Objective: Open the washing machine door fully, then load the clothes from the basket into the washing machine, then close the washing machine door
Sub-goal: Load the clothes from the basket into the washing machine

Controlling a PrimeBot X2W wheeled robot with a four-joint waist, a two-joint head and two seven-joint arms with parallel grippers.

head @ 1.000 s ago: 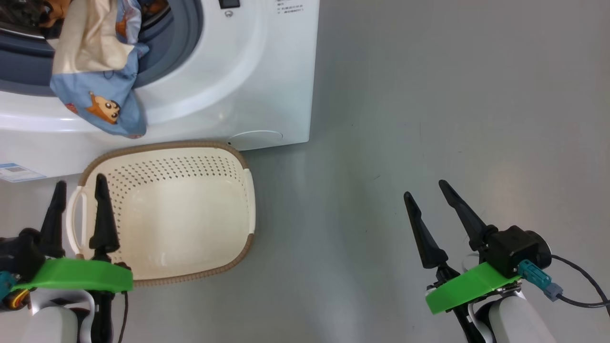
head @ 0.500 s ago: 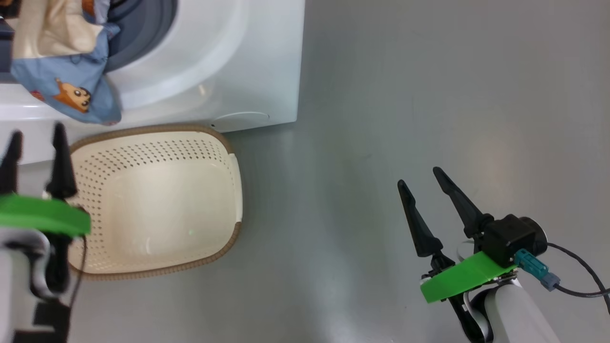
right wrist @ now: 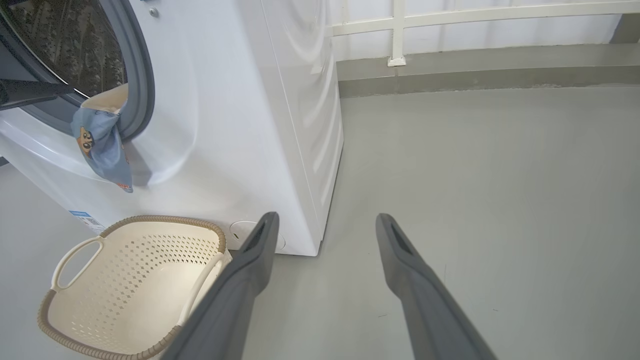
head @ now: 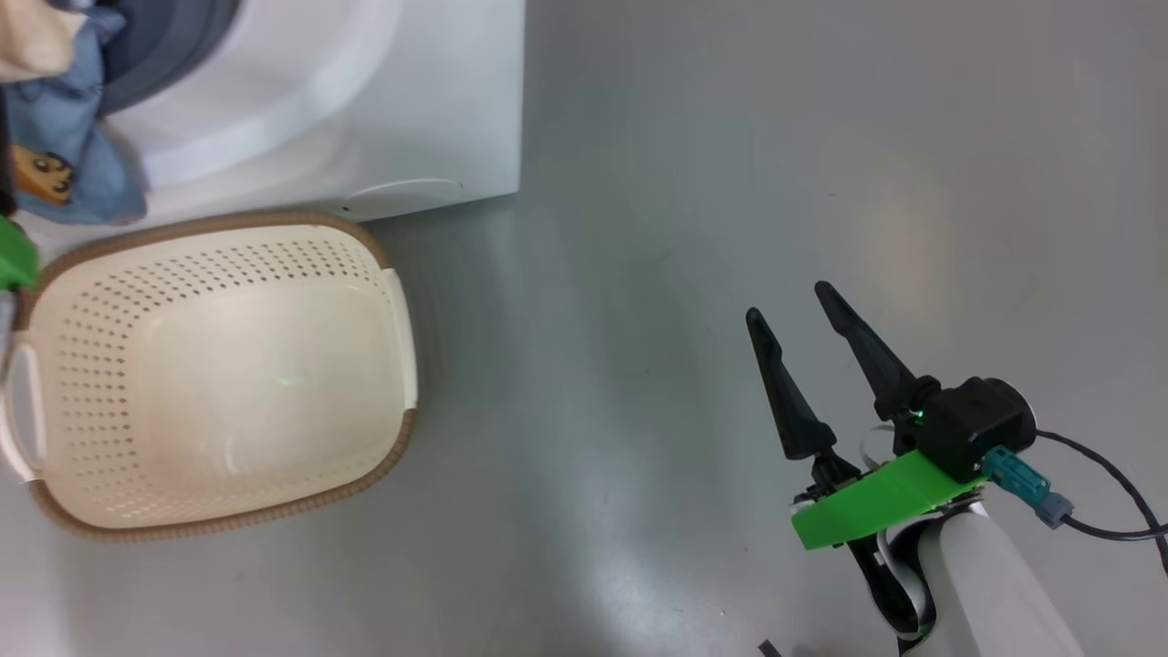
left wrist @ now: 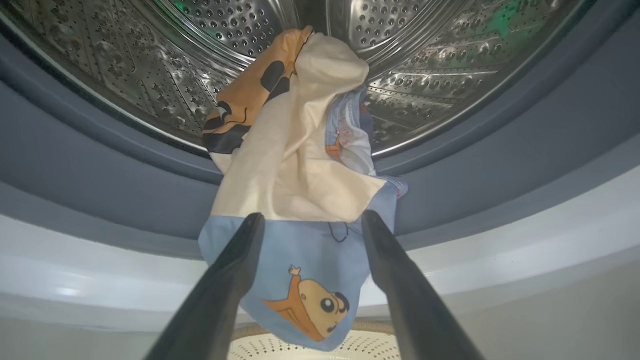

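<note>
**Left Pincer at the Drum Mouth: Clothes Half Loaded**

We find the left gripper (left wrist: 312, 216) released. Its two fingers are spread, and the hanging blue end of the clothes (left wrist: 295, 165) lies between them. Whether either finger touches the fabric we cannot tell. The right gripper (head: 790, 303) is likewise spread and grasps nothing. It hangs over bare floor (head: 684, 182), well apart from the machine's opening and off to its right-hand side.

Below the left gripper stands the basket (head: 219, 365), with no garment in it, set just against the front of the washing machine (head: 411, 109).

Beyond the fingertips, the clothes are draped over the lower lip of the grey gasket (left wrist: 100, 190). The cream and orange part lies inside the perforated drum (left wrist: 150, 75). The blue printed part hangs outside, down toward the basket rim. The bundle's long axis runs from the drum, over the lip and downward. In the left wrist view it runs up between the fingers, not across them.

We judge loading to be partly done. The left arm is by far the nearer, and the clothes lie straight ahead of it. The coming move calls for gripping the hanging end and carrying it forward over the lip into the drum. Any fabric lying on the gasket could be trapped when the washing machine door is shut.
</note>
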